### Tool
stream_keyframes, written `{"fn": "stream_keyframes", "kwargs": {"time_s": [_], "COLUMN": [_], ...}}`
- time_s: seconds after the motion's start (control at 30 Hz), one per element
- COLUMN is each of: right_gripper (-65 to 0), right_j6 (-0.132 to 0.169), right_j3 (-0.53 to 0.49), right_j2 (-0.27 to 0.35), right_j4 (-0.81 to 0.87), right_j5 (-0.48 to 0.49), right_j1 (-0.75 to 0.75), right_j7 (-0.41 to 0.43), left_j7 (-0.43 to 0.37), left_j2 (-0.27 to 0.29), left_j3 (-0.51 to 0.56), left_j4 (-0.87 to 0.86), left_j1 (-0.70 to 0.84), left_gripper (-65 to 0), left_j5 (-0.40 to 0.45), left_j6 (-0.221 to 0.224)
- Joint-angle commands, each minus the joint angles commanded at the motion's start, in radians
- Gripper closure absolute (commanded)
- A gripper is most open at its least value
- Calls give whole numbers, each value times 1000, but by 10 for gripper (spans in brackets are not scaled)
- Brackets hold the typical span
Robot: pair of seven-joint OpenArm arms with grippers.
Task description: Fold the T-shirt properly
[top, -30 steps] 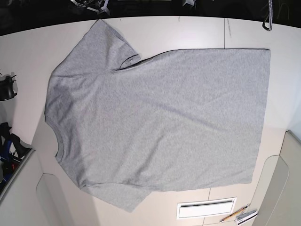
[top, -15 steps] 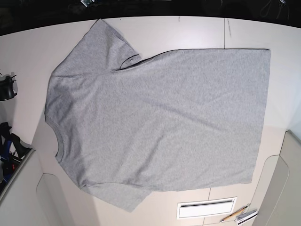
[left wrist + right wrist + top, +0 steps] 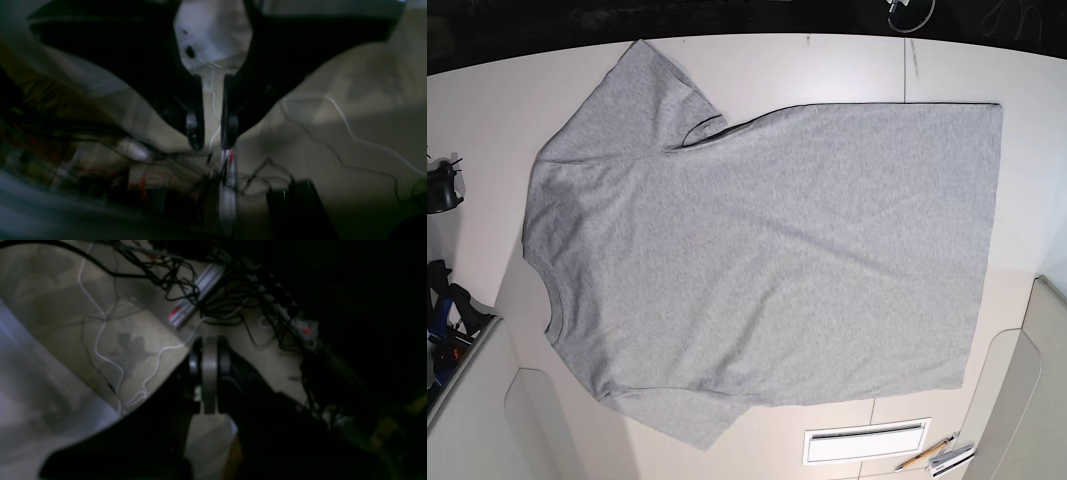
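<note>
Base view shows me the big grey T-shirt [image 3: 767,250] lying flat and spread out on the pale table [image 3: 847,70]. I see its neck hole toward the left side of the picture and its straight bottom edge toward the right. One sleeve points up in the picture and the other points down. A few soft wrinkles run across its middle.

Just below the T-shirt, I see a white frame with a slot [image 3: 865,443]. An orange stick [image 3: 925,453] is beside that, also below the T-shirt. To the left of the T-shirt, well apart from its neck, is a small black thing [image 3: 442,188].

On my left wrist camera, the left gripper [image 3: 212,133] has its two tips a little bit apart, and I see floor through the gap. The right gripper [image 3: 209,373] is dark and blurry, so I can't tell if its tips touch.
</note>
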Motion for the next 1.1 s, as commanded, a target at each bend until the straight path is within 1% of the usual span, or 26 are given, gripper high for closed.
{"fn": "stream_keyframes", "kwargs": {"time_s": [0.1,0.2,0.33,0.5,0.73,0.83,0.87,0.9,1.0,1.07,1.1], "right_gripper": [0,0,0,0,0,0,0,0,0,0,0], "right_j6": [0,0,0,0,-1,-8,-16,-34,-124,-195,-222], "right_j3": [5,29,84,169,232,274,291,307,356,388,410], "right_j2": [24,26,26,26,26,5,-10,-29,-81,-113,-128], "right_j4": [96,174,273,369,468,510,525,536,545,544,544], "right_j5": [0,5,88,156,158,158,159,177,275,272,270], "right_j1": [-26,-38,-39,-39,-38,-34,-28,-16,45,79,90], "right_j7": [-9,-13,-72,-87,-87,-101,-119,-157,-296,-364,-387], "left_j7": [26,47,58,64,72,74,76,77,80,80,80], "left_j2": [0,0,0,0,0,-1,-1,-1,-14,-34,-40], "left_j3": [-47,-97,-161,-247,-329,-360,-371,-381,-399,-400,-400], "left_j4": [97,171,246,314,396,426,436,446,475,479,479], "left_j1": [40,65,93,119,119,119,119,119,116,116,114], "left_gripper": [-99,-99,-99,-99,-99,-99,-99,-99,-99,-99,-99], "left_j5": [-24,-66,-80,-134,-148,-186,-193,-192,-192,-192,-192], "left_j6": [0,0,0,0,0,0,0,0,2,26,31]}}
